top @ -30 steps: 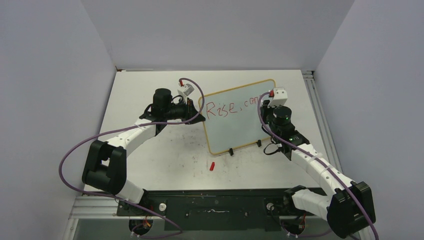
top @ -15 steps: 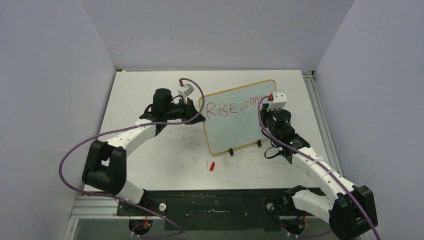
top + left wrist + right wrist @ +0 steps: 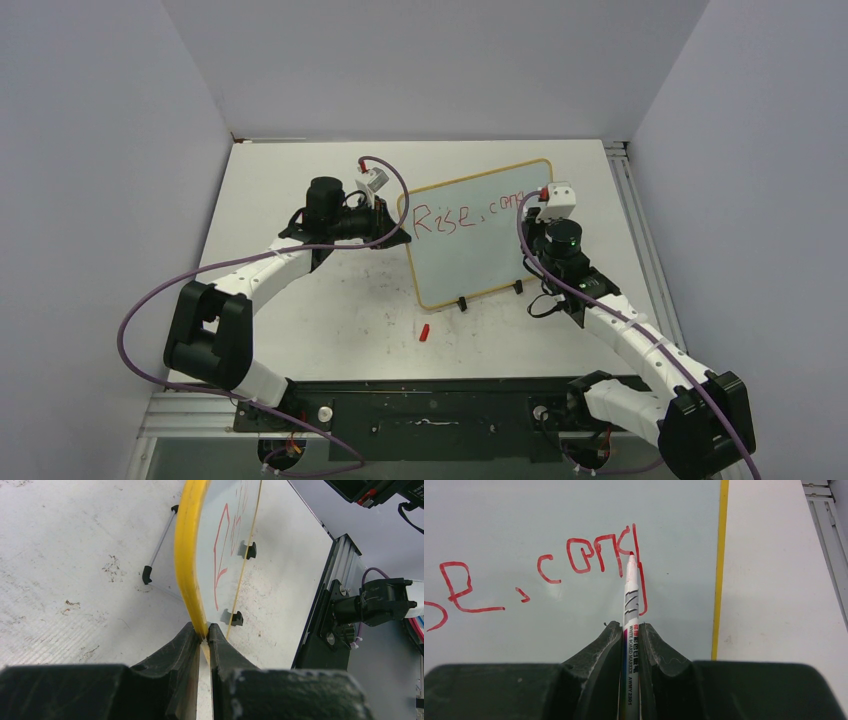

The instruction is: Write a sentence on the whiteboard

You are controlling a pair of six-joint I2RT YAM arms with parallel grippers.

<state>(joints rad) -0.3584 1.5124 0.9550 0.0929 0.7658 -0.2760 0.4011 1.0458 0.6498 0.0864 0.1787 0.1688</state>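
Two pincers meet the whiteboard at frame centre: the left gripper clamps its yellow left edge; the right gripper squeezes a marker, tip touching the sentence near the board's upper right.

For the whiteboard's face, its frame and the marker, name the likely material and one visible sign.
The whiteboard face looks like a glossy coated sheet: faint sheen. The frame is smooth yellow, plastic or painted wood; unclear. The marker has a white plastic-looking barrel with printed lettering.
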